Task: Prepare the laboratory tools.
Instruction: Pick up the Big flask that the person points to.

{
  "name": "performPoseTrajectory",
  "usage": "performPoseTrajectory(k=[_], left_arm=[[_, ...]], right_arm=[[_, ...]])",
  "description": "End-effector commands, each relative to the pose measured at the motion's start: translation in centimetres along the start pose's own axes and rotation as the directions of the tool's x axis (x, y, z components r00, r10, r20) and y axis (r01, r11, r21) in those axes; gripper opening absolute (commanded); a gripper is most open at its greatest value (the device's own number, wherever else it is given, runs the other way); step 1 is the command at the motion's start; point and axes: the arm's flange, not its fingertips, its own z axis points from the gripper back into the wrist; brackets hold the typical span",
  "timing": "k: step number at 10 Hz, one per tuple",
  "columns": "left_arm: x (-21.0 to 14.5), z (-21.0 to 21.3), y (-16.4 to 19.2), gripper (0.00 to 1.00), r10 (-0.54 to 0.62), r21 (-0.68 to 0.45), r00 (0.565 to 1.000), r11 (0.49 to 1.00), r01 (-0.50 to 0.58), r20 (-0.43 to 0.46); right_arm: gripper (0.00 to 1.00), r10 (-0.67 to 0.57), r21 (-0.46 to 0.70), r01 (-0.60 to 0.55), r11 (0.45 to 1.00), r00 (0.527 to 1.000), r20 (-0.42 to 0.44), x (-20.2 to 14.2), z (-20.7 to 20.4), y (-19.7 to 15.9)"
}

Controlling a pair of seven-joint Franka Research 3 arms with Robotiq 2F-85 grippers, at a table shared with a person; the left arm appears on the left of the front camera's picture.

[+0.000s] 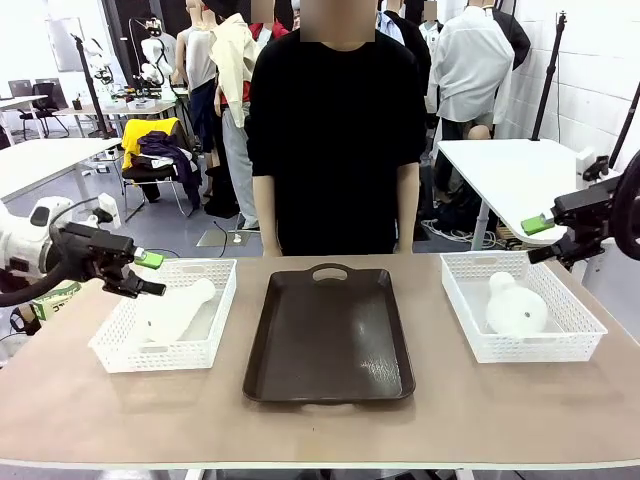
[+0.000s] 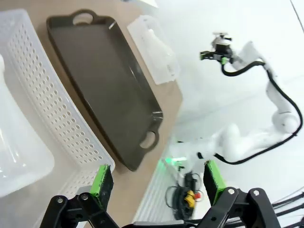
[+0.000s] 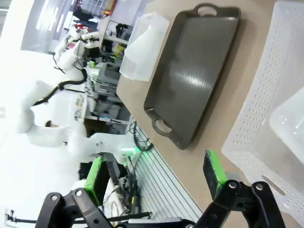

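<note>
Table point(image 1: 100, 410): beneath both pincers.
Tray point(image 1: 330, 340): midway between the pincers.
Left basket point(image 1: 150, 358): just below left pincer point(image 1: 150, 274).
Right basket point(image 1: 530, 350): below right pincer point(image 1: 542, 240).
Left flask point(image 1: 175, 312): lying in left basket, under left pincer.
Right flask point(image 1: 515, 305): in right basket, below right pincer.
Left pincer: fingers apart, unloaded.
Right pincer: fingers apart, unloaded.

In the front view, the near wall of the left white plastic mesh basket point(image 1: 150, 356) partly screens the frosted, translucent white conical flask point(image 1: 168, 318) lying inside it. The right white mesh basket point(image 1: 520, 348) likewise covers the base of the second frosted conical flask point(image 1: 515, 305). The person's point(image 1: 335, 130) hands are hidden behind the far edge of the tan table point(image 1: 320, 430). In each wrist view the nearer flask is cut off by the picture's edge and pale, but the outline of its visible part can be made out.
</note>
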Motion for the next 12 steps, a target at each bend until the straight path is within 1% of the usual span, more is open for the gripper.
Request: performPoseTrajectory(k=[1, 3, 4, 6, 9, 10, 11, 12], left_arm=[[1.0, 0.3, 1.0, 1.00, 0.032, -0.037, 0.999, 0.999, -0.032, -0.009], [0.9, 0.9, 1.0, 1.00, 0.079, -0.067, 0.997, 0.995, -0.080, -0.014], [1.0, 1.2, 0.7, 1.00, 0.093, -0.092, 0.995, 0.991, -0.096, -0.038], [1.1, 1.9, -0.3, 1.00, 0.093, -0.113, 0.996, 0.989, -0.094, -0.019], [0.7, 2.3, -0.6, 1.00, 0.087, -0.125, 0.996, 0.988, -0.087, -0.005], [0.5, 2.3, -0.9, 1.00, 0.110, -0.061, 0.994, 0.992, -0.111, -0.021], [0.8, 2.3, -0.1, 1.00, 0.079, -0.105, 0.997, 0.991, -0.080, -0.014], [0.8, 2.3, -0.1, 1.00, 0.079, -0.105, 0.997, 0.991, -0.080, -0.014]], right_arm=[[1.00, -0.023, 0.056, 0.023, 0.998, 1.000, 0.001, 0.5, -0.6, -0.6], [1.00, -0.033, 0.086, 0.032, 0.996, 0.999, 0.007, 0.3, -0.5, -1.2], [1.00, -0.036, 0.094, 0.035, 0.995, 0.999, 0.008, 0.4, -0.3, -1.4], [1.00, -0.046, 0.103, 0.044, 0.994, 0.999, 0.016, 0.4, 0.0, -1.6], [1.00, -0.043, 0.114, 0.040, 0.993, 0.999, 0.019, 0.4, 0.4, -1.6], [1.00, -0.060, 0.080, 0.059, 0.995, 0.998, 0.003, -0.1, 0.5, -1.4], [1.00, -0.060, 0.080, 0.059, 0.995, 0.998, 0.003, -0.1, 0.5, -1.4], [1.00, -0.060, 0.080, 0.059, 0.995, 0.998, 0.003, -0.1, 0.5, -1.4]])
